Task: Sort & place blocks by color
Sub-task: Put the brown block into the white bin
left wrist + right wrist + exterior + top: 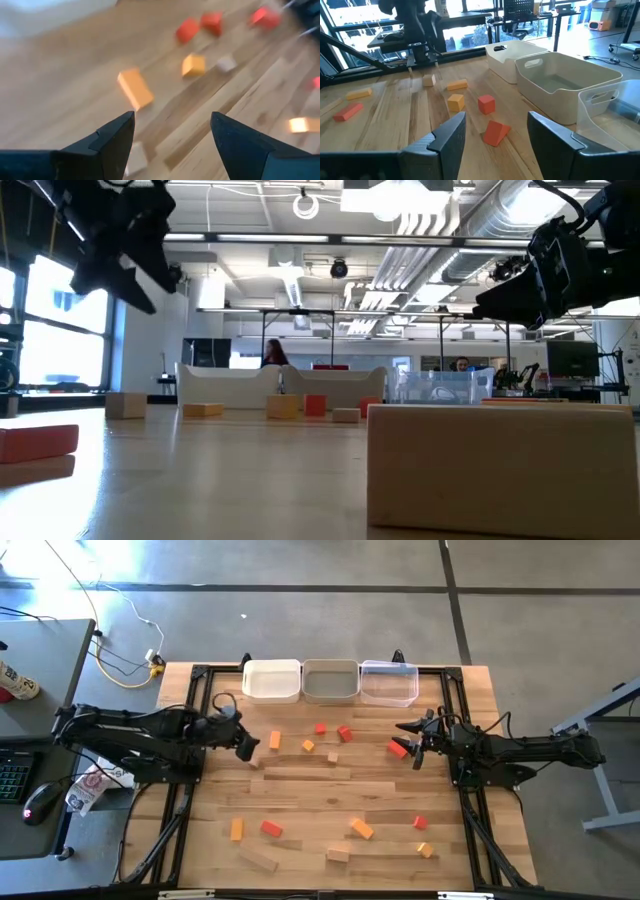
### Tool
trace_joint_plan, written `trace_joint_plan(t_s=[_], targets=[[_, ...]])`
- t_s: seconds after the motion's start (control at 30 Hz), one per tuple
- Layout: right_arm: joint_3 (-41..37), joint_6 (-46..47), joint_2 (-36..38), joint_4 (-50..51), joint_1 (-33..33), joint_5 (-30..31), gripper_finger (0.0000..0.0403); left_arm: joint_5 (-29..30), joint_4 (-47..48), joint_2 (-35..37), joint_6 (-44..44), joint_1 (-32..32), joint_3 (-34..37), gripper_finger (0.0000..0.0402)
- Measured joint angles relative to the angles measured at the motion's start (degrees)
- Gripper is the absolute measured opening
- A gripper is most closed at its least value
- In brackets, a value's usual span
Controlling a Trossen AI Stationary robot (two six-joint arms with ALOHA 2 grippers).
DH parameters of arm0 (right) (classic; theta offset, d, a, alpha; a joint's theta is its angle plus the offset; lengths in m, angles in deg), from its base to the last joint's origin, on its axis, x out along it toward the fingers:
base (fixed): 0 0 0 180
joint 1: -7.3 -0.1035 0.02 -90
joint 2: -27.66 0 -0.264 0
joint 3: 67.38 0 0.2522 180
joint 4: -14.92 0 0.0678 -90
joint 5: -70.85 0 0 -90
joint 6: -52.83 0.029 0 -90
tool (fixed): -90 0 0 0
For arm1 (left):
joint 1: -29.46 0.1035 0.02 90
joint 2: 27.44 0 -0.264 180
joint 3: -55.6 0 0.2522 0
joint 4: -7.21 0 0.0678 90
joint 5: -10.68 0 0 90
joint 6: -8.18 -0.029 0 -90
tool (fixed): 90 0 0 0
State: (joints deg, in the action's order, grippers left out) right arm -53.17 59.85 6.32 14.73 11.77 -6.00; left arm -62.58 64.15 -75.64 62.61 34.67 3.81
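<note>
Here the small wooden blocks in red, orange and plain light wood all lie scattered on the wooden tabletop, none of them in a bin. The left end effector hangs over the tabletop's left part with its fingers spread and nothing between them; its wrist view looks down on a short orange bar and a pale cube close by its fingers. The right end effector hovers on the right, fingers apart and empty, just beside a red wedge-shaped block that lies ahead of its fingertips.

Judging from this, the step in hand is reaching for a first block with the left arm. To do it well, that arm should centre its fingers over one block, square them to two flat faces, then lower until they straddle it before closing. The wedge's sloped face could slip, so its parallel sides look the safer hold.

Along the far edge stand three rectangular plastic bins, touching in a row: a white one, a grey one and a clear one. All three look empty.
</note>
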Motion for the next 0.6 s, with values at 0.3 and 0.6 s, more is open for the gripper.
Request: trace_joint_plan(t_s=[0.3, 0.6], targets=[[0.01, 0.0, -0.01, 0.02, -0.01, -0.01, 0.0199, -3.82, 2.51, -8.53, 4.04, 0.0, 0.0, 0.025], [0.01, 0.01, 0.0, 0.02, -0.02, 0.0, 0.0199, -6.5, 2.45, -17.1, 5.4, 0.0, 0.0, 0.025]])
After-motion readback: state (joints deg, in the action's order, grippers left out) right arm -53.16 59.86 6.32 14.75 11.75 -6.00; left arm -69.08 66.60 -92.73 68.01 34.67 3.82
